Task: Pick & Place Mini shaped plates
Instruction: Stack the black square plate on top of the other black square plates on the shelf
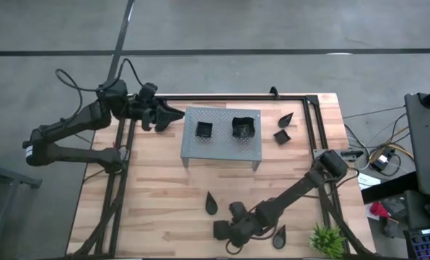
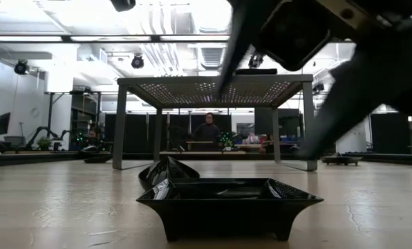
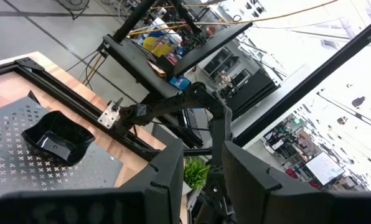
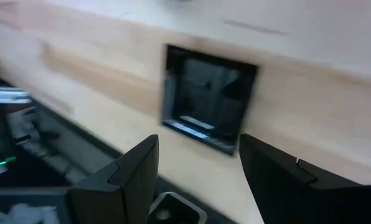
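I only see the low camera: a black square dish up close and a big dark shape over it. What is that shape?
Observer: The right arm's claw, open, with that square dish lying just ahead of its fingers.
Operator: Anything on top of that metal table behind?
Observer: Yes, the grey rack carries two black dishes, side by side.
Operator: And the other arm?
Observer: The left claw waits beside the rack's left end.

Right gripper low, fingers spread (left gripper raised, idle).
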Controlling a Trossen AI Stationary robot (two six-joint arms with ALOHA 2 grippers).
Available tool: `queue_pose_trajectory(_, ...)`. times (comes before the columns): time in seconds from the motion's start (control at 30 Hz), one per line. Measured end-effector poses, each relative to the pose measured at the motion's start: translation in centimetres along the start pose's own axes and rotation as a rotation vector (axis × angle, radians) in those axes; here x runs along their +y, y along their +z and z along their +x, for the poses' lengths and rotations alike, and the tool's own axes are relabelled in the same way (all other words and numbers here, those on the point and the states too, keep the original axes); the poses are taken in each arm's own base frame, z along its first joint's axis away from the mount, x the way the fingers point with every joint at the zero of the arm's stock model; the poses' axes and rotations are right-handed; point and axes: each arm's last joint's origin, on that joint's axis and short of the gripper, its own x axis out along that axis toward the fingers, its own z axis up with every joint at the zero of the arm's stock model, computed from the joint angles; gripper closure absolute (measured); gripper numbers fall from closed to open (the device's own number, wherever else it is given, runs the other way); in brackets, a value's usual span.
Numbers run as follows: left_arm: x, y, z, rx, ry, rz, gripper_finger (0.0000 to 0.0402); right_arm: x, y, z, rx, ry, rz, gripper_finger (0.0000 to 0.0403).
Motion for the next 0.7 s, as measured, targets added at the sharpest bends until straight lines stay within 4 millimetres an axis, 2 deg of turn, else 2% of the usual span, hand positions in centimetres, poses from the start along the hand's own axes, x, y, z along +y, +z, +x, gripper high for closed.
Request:
queue_pose_trajectory(0.1,0.0,0.0,0.0,0.0,0.0,0.0,0.0298,-0.3,0.1,-0.3,-0.024,-0.066,-0.002,0.0184)
queue_pose_trajectory(0.43,-0.1,0.0,-0.1,0.005,-0.007,0.002,0.0298,-1.0,0.8,0.3,-0.043,-0.088,0.011,0.0186)
queue_pose_trajectory(0.7,-0.1,0.0,-0.1,0.005,-0.006,0.002,0.0298,-1.2,1.0,0.7,-0.047,-0.098,-0.008,0.0218)
